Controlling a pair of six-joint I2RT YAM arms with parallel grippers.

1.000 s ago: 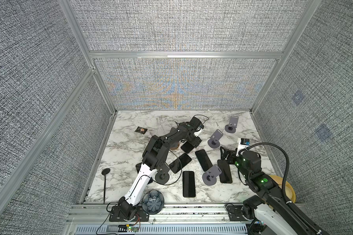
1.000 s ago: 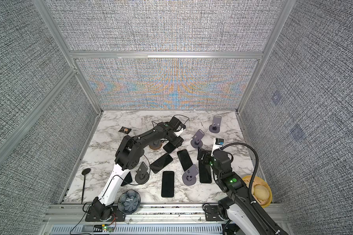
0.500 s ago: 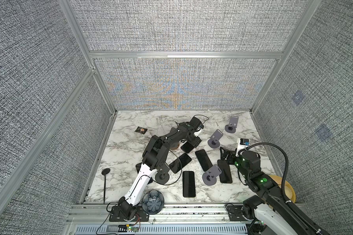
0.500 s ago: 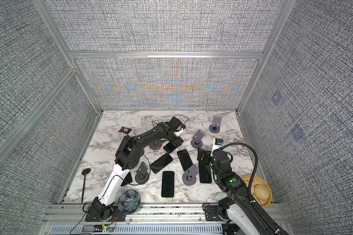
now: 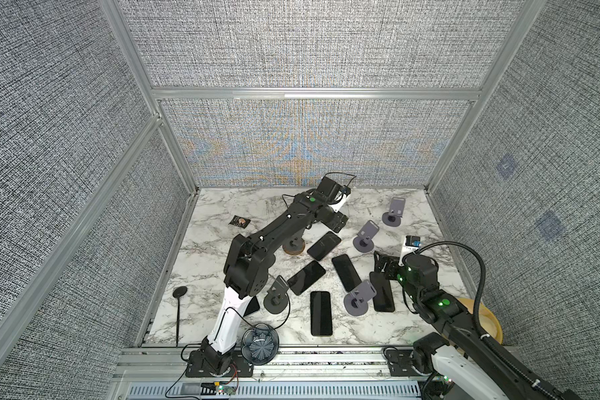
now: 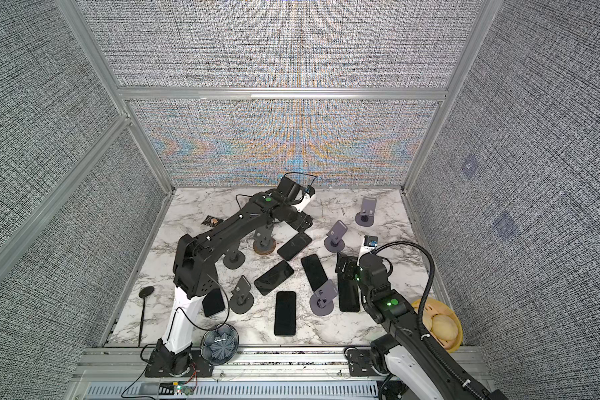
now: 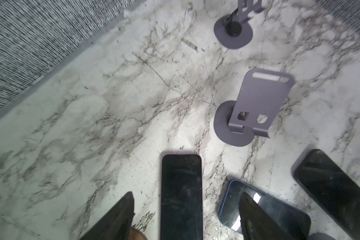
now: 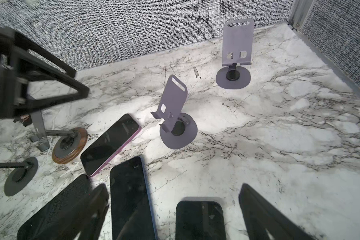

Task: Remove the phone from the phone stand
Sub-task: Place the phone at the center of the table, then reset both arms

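A dark phone with a pink edge lies flat on the marble, seen in a top view beside a grey phone stand with a wooden base. That stand carries nothing. My left gripper hangs over the near end of this phone, open, with a gap to each finger; in a top view the left gripper sits just behind the phone. My right gripper is open above another flat black phone, at the right in a top view.
Several more phones lie flat mid-table. Empty purple stands and a dark stand stand among them. A yellow bowl, a black ribbed cup, a black spoon and a snack packet lie around the edges.
The left jaws have spread apart and the left gripper has risen well clear of the pink-edged phone. The right arm has not moved.
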